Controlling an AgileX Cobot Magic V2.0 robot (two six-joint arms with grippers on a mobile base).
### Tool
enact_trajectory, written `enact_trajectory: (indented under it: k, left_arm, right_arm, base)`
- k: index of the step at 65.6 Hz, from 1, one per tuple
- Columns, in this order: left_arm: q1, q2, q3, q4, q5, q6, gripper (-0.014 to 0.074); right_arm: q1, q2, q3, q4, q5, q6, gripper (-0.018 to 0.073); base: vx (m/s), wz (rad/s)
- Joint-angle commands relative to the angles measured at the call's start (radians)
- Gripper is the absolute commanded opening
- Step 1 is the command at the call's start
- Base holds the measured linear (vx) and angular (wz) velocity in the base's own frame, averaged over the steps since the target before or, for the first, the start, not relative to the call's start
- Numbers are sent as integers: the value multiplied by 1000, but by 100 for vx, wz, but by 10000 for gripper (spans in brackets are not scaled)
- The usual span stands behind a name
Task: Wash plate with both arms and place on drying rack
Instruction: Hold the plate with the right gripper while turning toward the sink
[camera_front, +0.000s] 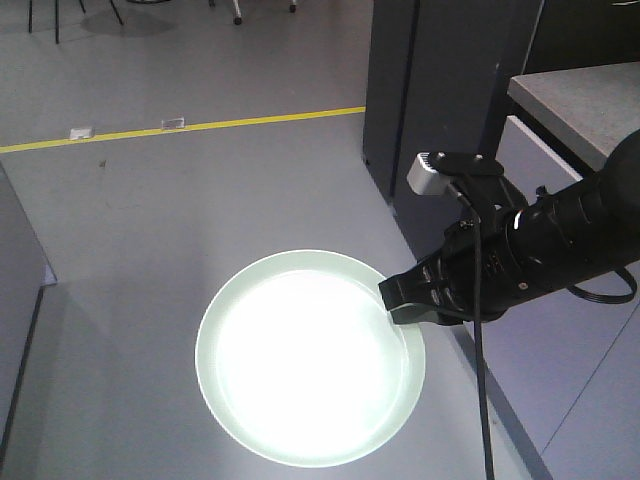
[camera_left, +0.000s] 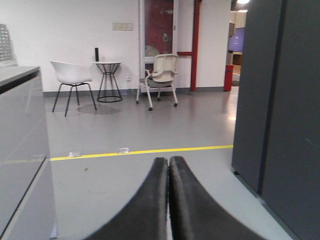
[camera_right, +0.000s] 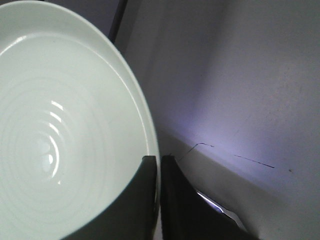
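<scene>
The pale mint-green plate (camera_front: 310, 358) hangs face-up above the grey floor, glossy and glaring white in its middle. My right gripper (camera_front: 398, 298) is shut on its right rim, the black arm reaching in from the right. In the right wrist view the plate (camera_right: 65, 130) fills the left half, and my right gripper (camera_right: 159, 165) pinches its rim between both fingers. In the left wrist view my left gripper (camera_left: 168, 165) is shut with nothing between its fingers, pointing across the open floor. The drying rack is out of view.
A dark cabinet (camera_front: 440, 90) stands behind the right arm, with a grey counter (camera_front: 590, 95) at the far right. A yellow floor line (camera_front: 180, 128) crosses the back. Chairs (camera_left: 160, 77) and a small round table (camera_left: 107, 80) stand by the far wall.
</scene>
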Motion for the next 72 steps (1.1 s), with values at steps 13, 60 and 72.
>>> enact_trajectory:
  k: [13,60,72]
  left_arm:
    - [1,-14,-29,-10,-71,-5,-6]
    - [1,-14,-29,-10,-71,-5,-6]
    - [1,-14,-29,-10,-71,-5,-6]
  right_arm:
    - [-2,-34,-26,32,-29,-7,-1]
    - [-2,-34,-26,32,-29,-7,-1]
    - [-2,-34,-26,32,-29,-7,-1]
  base:
    - [12,-28]
    - [10,-31]
    - [9,-32]
